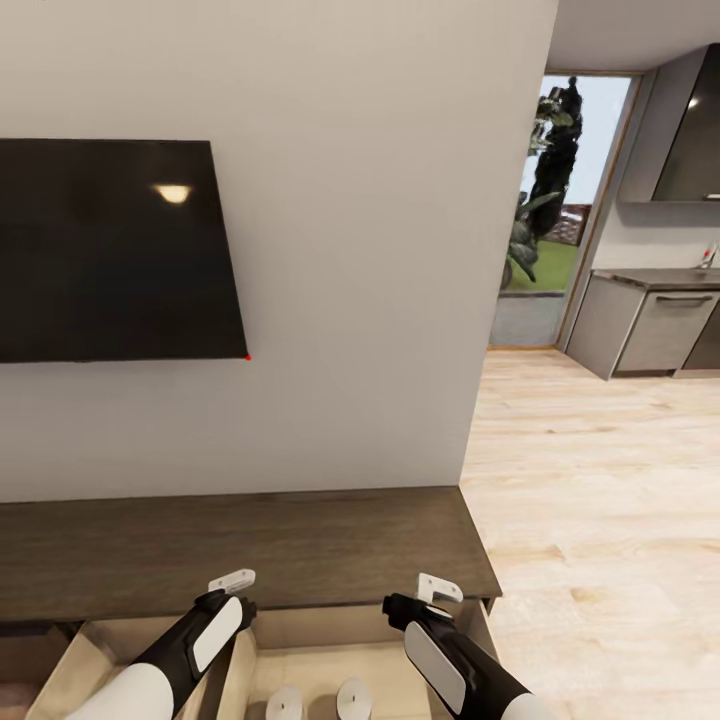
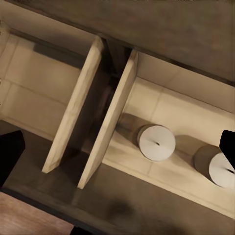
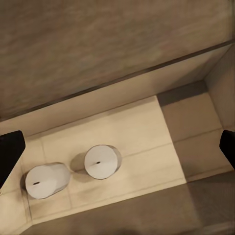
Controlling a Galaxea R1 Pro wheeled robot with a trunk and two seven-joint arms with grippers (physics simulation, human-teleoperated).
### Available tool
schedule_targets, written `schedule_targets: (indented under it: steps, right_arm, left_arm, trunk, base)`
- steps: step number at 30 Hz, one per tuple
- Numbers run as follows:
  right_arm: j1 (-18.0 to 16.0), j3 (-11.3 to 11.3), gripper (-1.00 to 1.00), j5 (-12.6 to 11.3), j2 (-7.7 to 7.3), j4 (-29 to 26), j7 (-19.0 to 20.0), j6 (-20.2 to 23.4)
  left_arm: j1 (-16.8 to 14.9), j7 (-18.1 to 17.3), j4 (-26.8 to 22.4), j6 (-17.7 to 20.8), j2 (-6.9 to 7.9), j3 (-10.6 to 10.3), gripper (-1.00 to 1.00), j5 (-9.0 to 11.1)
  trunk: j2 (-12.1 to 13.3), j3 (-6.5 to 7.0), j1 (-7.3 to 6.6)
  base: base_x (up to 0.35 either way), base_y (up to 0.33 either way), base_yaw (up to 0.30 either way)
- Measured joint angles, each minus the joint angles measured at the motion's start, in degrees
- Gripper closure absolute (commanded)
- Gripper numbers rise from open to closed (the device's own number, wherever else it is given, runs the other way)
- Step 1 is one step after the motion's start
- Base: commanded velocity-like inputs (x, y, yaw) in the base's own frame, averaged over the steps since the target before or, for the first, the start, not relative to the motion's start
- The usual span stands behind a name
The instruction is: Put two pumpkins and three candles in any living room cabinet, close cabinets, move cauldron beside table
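The long dark-brown cabinet (image 1: 250, 545) stands against the wall under me, with two of its drawers pulled out. Two cream candles (image 1: 287, 703) (image 1: 354, 697) stand upright side by side in the right-hand drawer. The left wrist view shows them (image 2: 156, 142) (image 2: 221, 169) past a wooden divider, and the right wrist view has them (image 3: 101, 161) (image 3: 45, 180) on the drawer's pale floor. My left gripper (image 1: 232, 590) hovers open over the left drawer. Over the right drawer, above the candles, my right gripper (image 1: 425, 597) is open and holds nothing. The pumpkins, cauldron and table are out of view.
A black TV (image 1: 110, 250) hangs on the wall above the cabinet. Right of the wall's end, light plank floor (image 1: 600, 500) runs to grey kitchen units (image 1: 660, 320) and a glazed door (image 1: 560, 200) with plants behind it. The left drawer compartment (image 2: 29, 88) is bare.
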Motion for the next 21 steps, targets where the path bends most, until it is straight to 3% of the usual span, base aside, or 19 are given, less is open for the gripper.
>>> schedule_targets:
  steps: [12, 21]
  right_arm:
    - [0.0, 0.0, -1.00, 0.0, 0.00, 0.0, -0.1, -0.1]
    - [0.0, 0.0, -1.00, 0.0, 0.00, 0.8, -0.1, -0.1]
  left_arm:
    - [0.1, 0.0, 0.0, 0.0, -0.15, 0.0, -1.00, 0.0]
    - [0.1, 0.0, 0.0, 0.0, -0.16, 0.0, -1.00, 0.0]
  trunk:
    - [4.8, 2.16, -2.63]
    - [8.4, 3.77, -4.60]
  base:
    - [-0.005, 0.000, 0.000]
    - [-0.102, 0.000, 0.045]
